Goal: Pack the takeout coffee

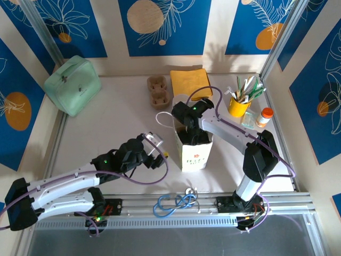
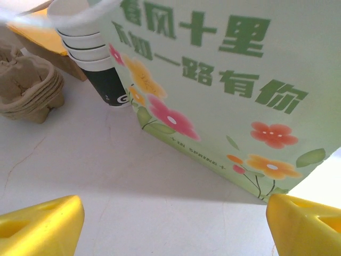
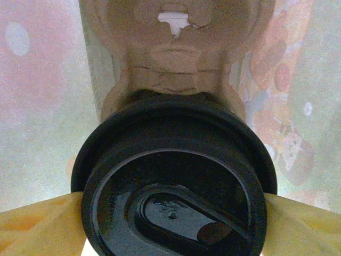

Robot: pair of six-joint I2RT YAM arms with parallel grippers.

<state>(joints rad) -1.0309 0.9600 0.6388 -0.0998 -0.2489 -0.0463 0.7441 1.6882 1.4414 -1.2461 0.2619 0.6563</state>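
Coffee cup (image 3: pixel 176 181): black lid with sip slot, against a brown pulp carrier (image 3: pixel 176 58), inside the floral paper bag (image 1: pixel 195 154). Right hand (image 3: pixel 170 226) flanks the lid; cannot tell if gripping. Left hand (image 2: pixel 170 224): wide, empty.

A: The bag (image 2: pixel 224 106)?
B: Pale green, with dark green characters and red and orange flowers.
A: The cup lid (image 3: pixel 176 186)?
B: Glossy black. The pulp carrier (image 3: pixel 176 53) is brown.
A: And the pouch (image 1: pixel 73 84)?
B: Mint green.

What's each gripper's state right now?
Left gripper: open, empty.
Right gripper: fingers flank the black-lidded cup inside the paper bag; whether it grips, cannot tell.
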